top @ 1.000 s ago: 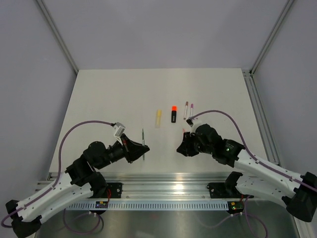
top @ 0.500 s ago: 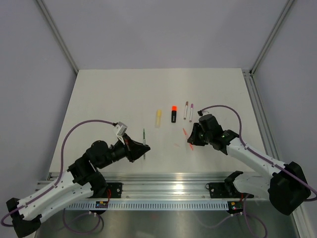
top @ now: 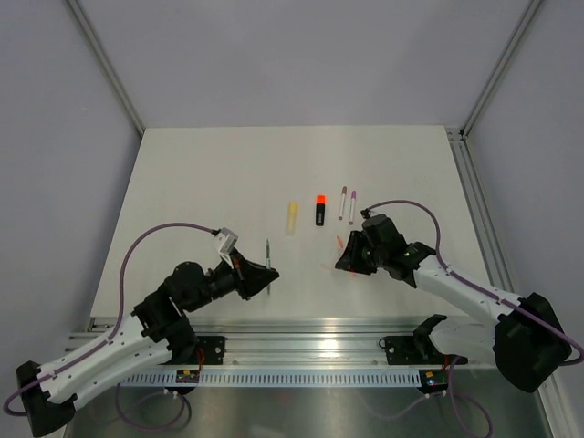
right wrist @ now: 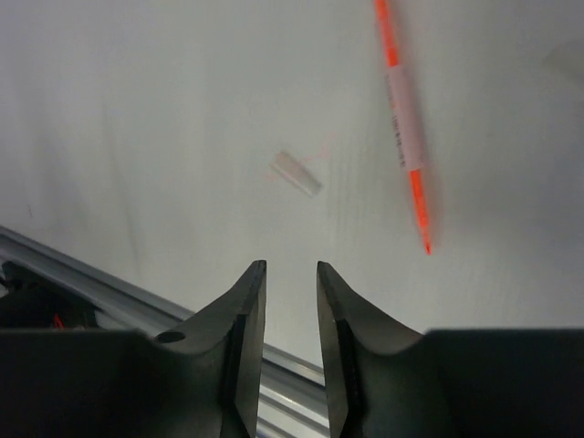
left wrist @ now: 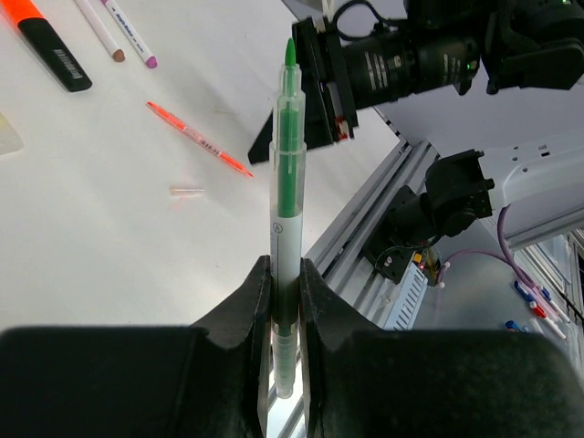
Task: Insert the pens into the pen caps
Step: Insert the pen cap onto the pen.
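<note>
My left gripper [left wrist: 286,274] is shut on a thin grey pen with a green tip [left wrist: 287,173], which points up and away from the jaws; in the top view that pen [top: 267,252] sticks out past the left gripper [top: 263,274]. My right gripper [right wrist: 291,266] is open with nothing between its fingers and hovers over the table near the front rail. Ahead of it lie an orange-red pen [right wrist: 402,119] and a small whitish clear cap [right wrist: 295,172]. The left wrist view shows the same orange-red pen [left wrist: 199,139] and cap [left wrist: 186,191] apart from each other.
Further back lie a pale yellow highlighter [top: 291,217], a black highlighter with an orange end [top: 320,210] and two thin white pens [top: 342,203] [top: 352,205]. The metal rail [right wrist: 109,292] runs along the table's near edge, just under the right gripper.
The right gripper has swung to the right and back a little, and its jaws now stand wider; the orange-red pen lies on the table. The left gripper has shifted slightly right with its pen.
</note>
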